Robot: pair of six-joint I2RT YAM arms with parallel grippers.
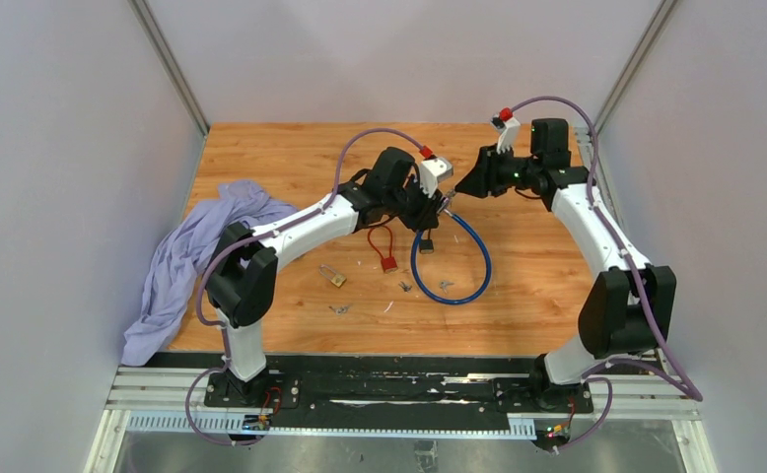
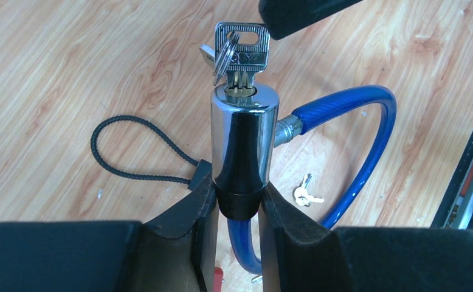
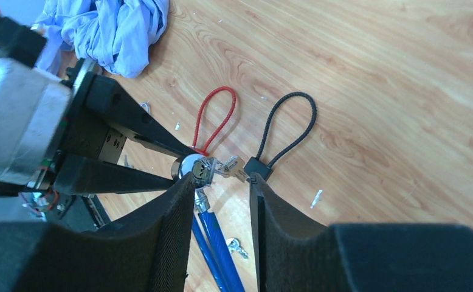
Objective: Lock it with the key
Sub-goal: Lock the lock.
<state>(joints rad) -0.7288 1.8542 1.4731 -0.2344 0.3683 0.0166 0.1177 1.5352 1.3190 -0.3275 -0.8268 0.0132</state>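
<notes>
A chrome lock cylinder on a blue cable is held upright off the table, my left gripper shut on its black lower end. A silver key with a ring and a second key sits in the keyhole on top. In the right wrist view the lock face and key lie just past my right gripper, whose jaws stand apart and clamp nothing. One right fingertip hovers beside the key head. From above, both grippers meet at the table's middle, left and right.
A black cord lock and a red cord lock lie under the grippers. A brass padlock and loose keys sit nearer the front. A lilac cloth drapes over the left edge.
</notes>
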